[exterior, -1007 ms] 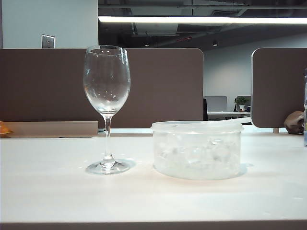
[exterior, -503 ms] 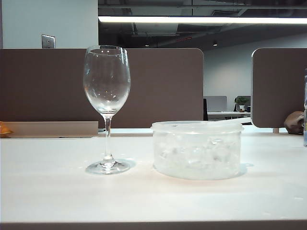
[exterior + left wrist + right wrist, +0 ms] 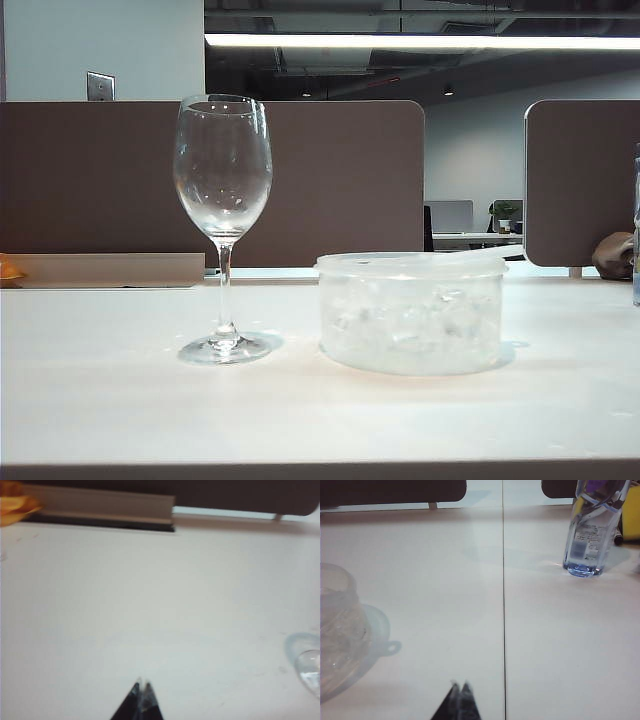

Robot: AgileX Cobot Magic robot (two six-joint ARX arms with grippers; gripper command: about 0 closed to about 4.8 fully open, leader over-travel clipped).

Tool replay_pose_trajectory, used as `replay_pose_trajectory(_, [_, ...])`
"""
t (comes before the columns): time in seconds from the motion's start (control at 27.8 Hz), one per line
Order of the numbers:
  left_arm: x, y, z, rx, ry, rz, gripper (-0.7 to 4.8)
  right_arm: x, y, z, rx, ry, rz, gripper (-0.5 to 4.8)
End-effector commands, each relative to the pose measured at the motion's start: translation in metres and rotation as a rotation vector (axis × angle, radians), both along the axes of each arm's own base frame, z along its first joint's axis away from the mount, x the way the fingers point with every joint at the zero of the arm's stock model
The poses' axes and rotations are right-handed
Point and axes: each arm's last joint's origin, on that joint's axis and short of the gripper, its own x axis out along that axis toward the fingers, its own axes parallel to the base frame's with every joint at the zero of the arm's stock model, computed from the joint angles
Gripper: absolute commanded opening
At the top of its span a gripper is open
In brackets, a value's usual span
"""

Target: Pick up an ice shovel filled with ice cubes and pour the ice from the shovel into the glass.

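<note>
The glass (image 3: 223, 190) stands upright and empty on the white table, left of centre. To its right sits a round translucent tub (image 3: 411, 312) with ice cubes (image 3: 420, 322) inside. A thin pale strip over the tub's right rim looks like the ice shovel's handle (image 3: 497, 254); its scoop is hidden. Neither gripper appears in the exterior view. In the left wrist view my left gripper (image 3: 142, 685) is shut and empty over bare table, with the glass's foot (image 3: 306, 662) off to one side. My right gripper (image 3: 459, 685) is also shut and empty, apart from the tub (image 3: 337, 630).
A clear water bottle (image 3: 592, 530) stands on the table beyond the right gripper. Brown partition panels (image 3: 330, 180) rise behind the table's far edge. An orange object (image 3: 15, 505) lies at the far left by a beige rail. A dark seam (image 3: 503, 605) runs across the tabletop.
</note>
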Motion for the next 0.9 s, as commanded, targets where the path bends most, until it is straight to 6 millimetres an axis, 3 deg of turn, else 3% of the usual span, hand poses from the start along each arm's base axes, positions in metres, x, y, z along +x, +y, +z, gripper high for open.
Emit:
replay_pose_trajectory(0.04, [0.002,-0.005,0.029,0.006,-0.163,-0.049,-0.02,0.000,0.000,-0.002,-0.004,0.006,0.000,-0.05])
replay_pose_trajectory(0.29, [0.017,-0.015,0.112,-0.014,-0.210,-0.155,-0.02,0.000,0.000,-0.002,-0.003,0.006,0.000,-0.05])
replay_pose_trajectory(0.47, [0.030,-0.027,0.180,-0.027,-0.142,-0.335,-0.02,0.000,0.000,-0.002,-0.003,0.005,0.000,-0.05])
replay_pose_trajectory(0.58, [0.035,-0.033,0.207,-0.038,-0.080,-0.459,-0.03,0.000,0.000,-0.002,-0.003,0.005,0.000,-0.05])
replay_pose_trajectory(0.72, [0.039,-0.042,0.225,-0.060,0.002,-0.606,-0.02,0.000,0.000,-0.002,-0.004,0.005,0.000,-0.05])
replay_pose_trajectory(0.9, [0.039,-0.055,0.220,-0.098,0.144,-0.793,-0.03,0.000,0.000,-0.002,-0.004,0.005,0.000,-0.05])
